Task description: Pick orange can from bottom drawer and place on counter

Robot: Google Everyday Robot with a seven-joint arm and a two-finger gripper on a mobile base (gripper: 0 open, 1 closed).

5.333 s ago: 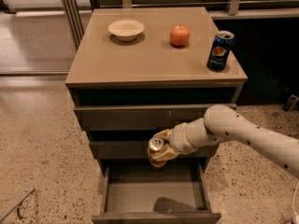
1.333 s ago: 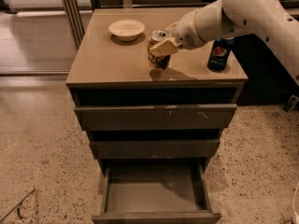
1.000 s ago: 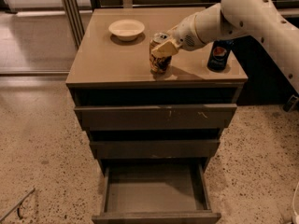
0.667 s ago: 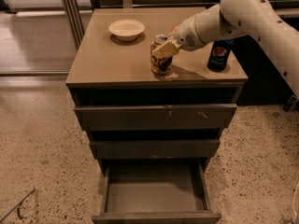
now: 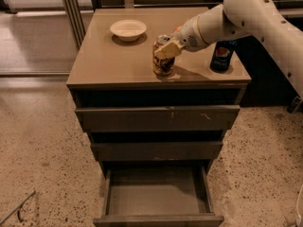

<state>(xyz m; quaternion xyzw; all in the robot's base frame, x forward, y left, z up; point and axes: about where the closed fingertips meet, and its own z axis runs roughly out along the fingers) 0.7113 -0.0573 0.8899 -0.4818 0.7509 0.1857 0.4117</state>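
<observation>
A speckled stone floor [image 5: 38,141] is seen around a grey-brown cabinet [image 5: 156,119] of three drawers. Its glossy tan counter [image 5: 109,60] is lit from above. The bottom drawer [image 5: 156,197] is pulled out, while the two above it are closed. A white arm [image 5: 246,8] is reached in from the right over the counter. A pale bowl [image 5: 128,29] is set near the back, and a dark blue can [image 5: 221,56] with a round red, white and blue emblem stands to the right. The orange can [image 5: 163,66] is stood upright on the counter near the front edge, between bowl and blue can; its label cannot be read. The gripper [image 5: 165,50] is opening around its upper part.
</observation>
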